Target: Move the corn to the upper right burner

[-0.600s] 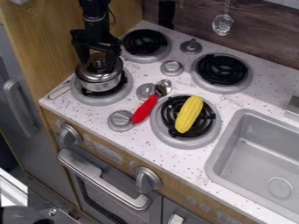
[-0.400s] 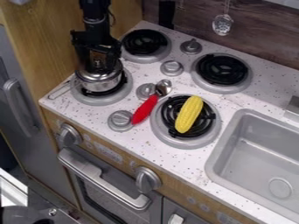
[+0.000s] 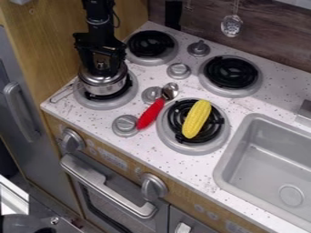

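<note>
Toy corn cob [image 3: 197, 119] rests on the near right burner [image 3: 162, 128]; transfer to the far right burner [image 3: 231, 72] remains outstanding. Gripper [image 3: 107, 72] at metal pot [image 3: 103, 86], opening indeterminable.

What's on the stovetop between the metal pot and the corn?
In the camera view, a grey knob and the red-handled spoon lie between the pot and the corn.

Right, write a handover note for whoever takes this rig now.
Gripper: low over the lidded pot on the lower left burner; I can't tell if it grips the lid.
Corn: on the lower right burner, beside the red-handled spoon.
Done: no part of the corn move.
Left: pick up the corn, set it on the upper right burner.
</note>
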Available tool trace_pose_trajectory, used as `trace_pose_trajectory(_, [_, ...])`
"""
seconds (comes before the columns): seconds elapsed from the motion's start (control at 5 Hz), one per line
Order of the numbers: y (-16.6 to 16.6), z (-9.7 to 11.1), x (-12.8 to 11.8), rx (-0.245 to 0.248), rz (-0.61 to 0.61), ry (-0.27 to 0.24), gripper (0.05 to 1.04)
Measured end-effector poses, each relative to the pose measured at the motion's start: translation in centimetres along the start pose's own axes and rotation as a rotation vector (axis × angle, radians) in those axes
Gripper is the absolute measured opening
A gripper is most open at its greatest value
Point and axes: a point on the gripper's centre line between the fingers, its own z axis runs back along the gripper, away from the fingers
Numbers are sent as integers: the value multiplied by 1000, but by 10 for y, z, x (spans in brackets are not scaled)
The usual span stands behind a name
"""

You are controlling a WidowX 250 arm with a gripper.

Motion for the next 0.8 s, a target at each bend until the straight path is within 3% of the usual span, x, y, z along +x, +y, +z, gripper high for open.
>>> trace_pose_trajectory(0.2, [-2,3,2,-8,2,-14,997])
trace_pose_trajectory(0.6, [-23,47,14,-17,-42,-127,997])
trace_pose_trajectory(0.8, [-37,52,12,-20,-80,-140,997])
